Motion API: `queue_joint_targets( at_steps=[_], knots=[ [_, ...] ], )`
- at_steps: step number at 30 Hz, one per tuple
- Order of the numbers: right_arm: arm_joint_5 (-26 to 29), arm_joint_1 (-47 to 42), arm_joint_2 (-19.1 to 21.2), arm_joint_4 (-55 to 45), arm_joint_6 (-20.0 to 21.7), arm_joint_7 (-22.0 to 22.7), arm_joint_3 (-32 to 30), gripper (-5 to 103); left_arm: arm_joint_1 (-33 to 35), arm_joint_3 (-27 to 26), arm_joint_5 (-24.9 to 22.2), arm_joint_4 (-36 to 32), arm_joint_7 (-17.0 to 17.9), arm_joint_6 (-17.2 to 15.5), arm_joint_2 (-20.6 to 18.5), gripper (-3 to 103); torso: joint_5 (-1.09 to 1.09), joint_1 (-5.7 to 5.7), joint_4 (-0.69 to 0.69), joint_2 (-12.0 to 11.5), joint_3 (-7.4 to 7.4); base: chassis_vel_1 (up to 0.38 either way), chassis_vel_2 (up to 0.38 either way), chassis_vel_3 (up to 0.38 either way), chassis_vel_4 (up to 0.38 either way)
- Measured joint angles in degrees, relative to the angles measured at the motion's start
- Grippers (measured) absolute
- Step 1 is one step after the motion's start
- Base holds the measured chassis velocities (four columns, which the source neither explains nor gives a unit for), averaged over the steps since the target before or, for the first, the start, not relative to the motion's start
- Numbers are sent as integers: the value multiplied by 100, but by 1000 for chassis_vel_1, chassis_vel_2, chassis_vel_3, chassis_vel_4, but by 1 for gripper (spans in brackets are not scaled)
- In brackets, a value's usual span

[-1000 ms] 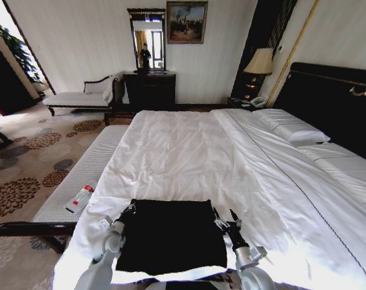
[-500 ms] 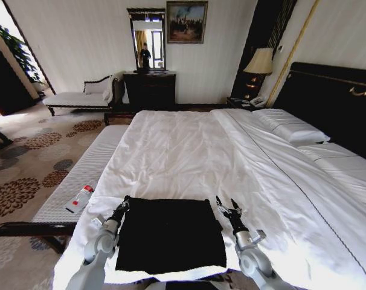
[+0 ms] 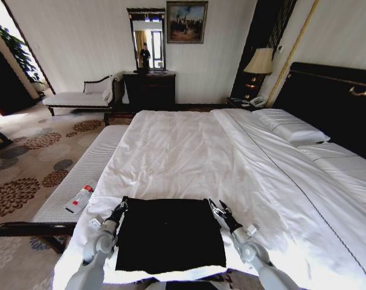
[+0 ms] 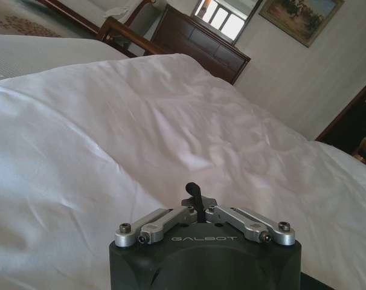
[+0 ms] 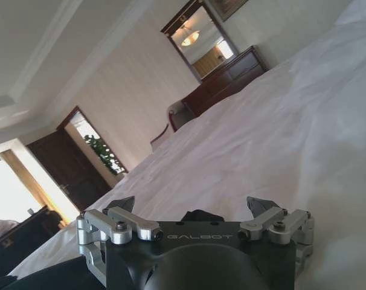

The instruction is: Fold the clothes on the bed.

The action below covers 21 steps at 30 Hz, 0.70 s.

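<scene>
One black T-shirt (image 3: pixel 170 234) lies folded into a near-square on the near end of the bed (image 3: pixel 189 151), its edges lined up with the bed's sides and its plain black side up. Two pincers sit at its far corners. The left pincer (image 3: pixel 118 211) is at the far left corner; the left wrist view has its fingers drawn together with a dark tip pointing up between them. The right pincer (image 3: pixel 218 209) is at the far right corner; in the right wrist view its fingertips (image 5: pixel 260 205) stand well apart, black cloth (image 5: pixel 201 215) peeking up between them. One white bottle (image 3: pixel 80 197) with a red cap lies on the bench (image 3: pixel 80 181) to the left.
</scene>
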<state>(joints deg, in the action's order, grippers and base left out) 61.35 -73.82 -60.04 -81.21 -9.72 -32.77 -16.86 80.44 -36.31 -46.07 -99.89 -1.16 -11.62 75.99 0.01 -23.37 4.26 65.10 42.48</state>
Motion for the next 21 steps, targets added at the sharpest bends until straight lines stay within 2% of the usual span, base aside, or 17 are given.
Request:
queue_joint_targets(
  at_steps=[2,5,9,12,16,19,21],
  knots=[
    [0,237,-4,214,191,-358,47,100,25,7,21,-1,1,12,0,1,-1,0,-1,0,0,0,0,0,0],
    [-13,480,-7,389,458,-496,90,100,40,25,36,-1,3,26,9,1,-1,0,-1,0,0,0,0,0,0],
    [-223,628,8,456,624,-410,103,100,44,44,40,4,1,41,4,1,-1,0,-1,0,0,0,0,0,0],
    [-355,643,72,382,828,-2,100,100,60,58,37,-65,1,42,-29,1,-1,0,0,0,0,0,0,0,0],
    [-369,633,161,300,1065,278,84,100,82,71,22,-190,0,42,-46,1,-1,0,0,0,0,0,0,0,0],
    [-366,632,200,300,1157,223,77,100,90,83,20,-242,2,42,-43,1,-1,0,0,0,0,0,0,0,0],
    [-340,646,229,360,1213,-159,69,100,97,103,23,-273,5,42,-31,1,-1,0,0,0,0,0,0,0,0]
  ],
)
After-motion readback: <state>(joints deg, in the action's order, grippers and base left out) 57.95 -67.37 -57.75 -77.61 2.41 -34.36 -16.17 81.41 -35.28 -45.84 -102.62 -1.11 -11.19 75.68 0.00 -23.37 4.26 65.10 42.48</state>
